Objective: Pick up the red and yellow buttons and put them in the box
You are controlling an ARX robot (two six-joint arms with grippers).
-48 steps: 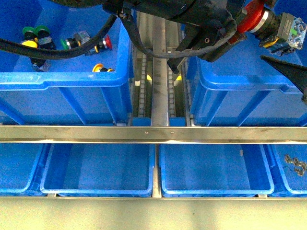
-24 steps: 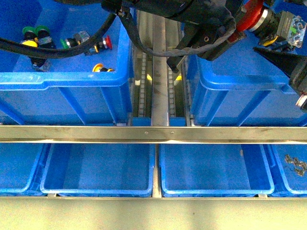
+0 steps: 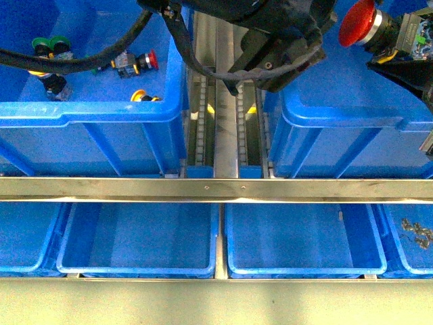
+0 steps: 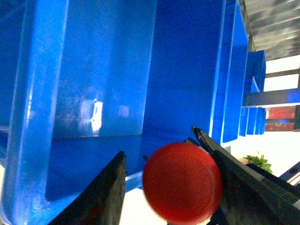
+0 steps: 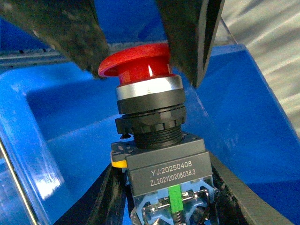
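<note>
My right gripper [image 5: 168, 190] is shut on the black-and-grey body of a red button [image 5: 138, 63], holding it high over the right box [image 3: 338, 122]. In the front view its red cap [image 3: 358, 22] shows at the top right, beside my left arm [image 3: 277, 40]. My left gripper [image 4: 158, 143] is open, and the red cap [image 4: 182, 183] sits between its dark fingers [image 5: 61, 28]. Another red button [image 3: 150, 59] and a yellow button [image 3: 141, 95] lie in the left crate [image 3: 95, 115].
Green-capped switches [image 3: 51, 46] lie in the left crate, and a black cable on my arm hangs across above it. A metal roller track [image 3: 226, 115] runs between the two crates. A steel bar [image 3: 216, 189] crosses in front, with shallow blue trays [image 3: 135, 264] below it.
My left arm has drawn back to the left, so the red cap now shows whole in the front view. The held button has shifted slightly up and to the right.
</note>
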